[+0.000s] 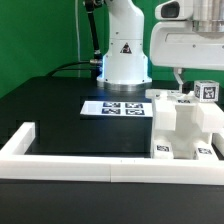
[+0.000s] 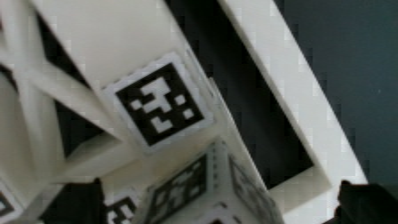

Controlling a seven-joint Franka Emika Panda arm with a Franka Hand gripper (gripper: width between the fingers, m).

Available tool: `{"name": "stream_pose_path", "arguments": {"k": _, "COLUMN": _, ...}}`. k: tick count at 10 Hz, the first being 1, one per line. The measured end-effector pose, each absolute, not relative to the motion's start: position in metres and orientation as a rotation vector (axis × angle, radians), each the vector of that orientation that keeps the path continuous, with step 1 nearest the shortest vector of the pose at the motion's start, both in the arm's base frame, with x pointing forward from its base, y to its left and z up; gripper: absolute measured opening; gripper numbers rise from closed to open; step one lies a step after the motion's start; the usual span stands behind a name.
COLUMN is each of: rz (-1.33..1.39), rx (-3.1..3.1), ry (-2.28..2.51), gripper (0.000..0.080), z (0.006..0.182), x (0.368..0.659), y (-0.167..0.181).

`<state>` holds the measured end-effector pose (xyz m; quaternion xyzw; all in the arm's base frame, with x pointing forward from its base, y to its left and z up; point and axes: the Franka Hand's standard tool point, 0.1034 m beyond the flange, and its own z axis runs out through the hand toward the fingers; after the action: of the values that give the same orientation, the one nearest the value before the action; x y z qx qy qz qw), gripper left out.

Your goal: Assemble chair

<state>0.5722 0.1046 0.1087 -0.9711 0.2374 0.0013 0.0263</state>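
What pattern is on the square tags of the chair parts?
Black-and-white blocky code squares; the tag shows best in the wrist view.

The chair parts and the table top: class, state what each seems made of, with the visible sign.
Chair parts: probably rigid plastic, matte white; blocky shapes, even colour, crisp edges. Table top: a dull black surface, perhaps cloth or board; barely any shine, so the material stays open.

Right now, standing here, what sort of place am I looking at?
Most likely a robotics lab test bench: a white robot arm standing at a black table, a marker board of printed tags in front of it, and a plain green curtain behind.
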Motion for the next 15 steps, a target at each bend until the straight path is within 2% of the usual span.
{"name": "stream_pose_path", "arguments": {"k": 6, "rz": -0.013, "rx": -3.095, "ry": 0.139, "gripper": 0.0649, "z": 0.1084, "x": 0.5724, "y": 0.1025}}
{"name": "stream_pose_path", "arguments": {"k": 8, "rz": -0.013, "rx": -3.097, "ry": 0.095, "gripper": 0.0649, "z": 0.1083, "x": 0.5724, "y": 0.1016}}
{"name": "stream_pose_path", "arguments": {"k": 9, "rz": -0.013, "rx": -3.097, "ry": 0.096, "gripper": 0.0554, "z": 0.1082, "x": 0.5724, "y": 0.1016}}
{"name": "stream_pose_path", "arguments": {"k": 10, "rz": -0.013, "rx": -3.097, "ry": 0.096, "gripper": 0.0554, "z": 0.1082, "x": 0.5724, "y": 0.1015}}
{"name": "stream_pose_path", "arguments": {"k": 11, "rz": -0.013, "rx": -3.097, "ry": 0.096, "gripper": 0.0359, "z": 0.1082, "x": 0.5724, "y": 0.1015}}
{"name": "stream_pose_path", "arguments": {"k": 12, "rz": -0.013, "rx": -3.097, "ry": 0.098, "gripper": 0.0268, "z": 0.1082, "x": 0.5724, "y": 0.1014}}
{"name": "stream_pose_path", "arguments": {"k": 15, "rz": -0.01, "rx": -3.085, "ry": 0.236, "gripper": 0.0268, "z": 0.108, "x": 0.5729, "y": 0.0988}}
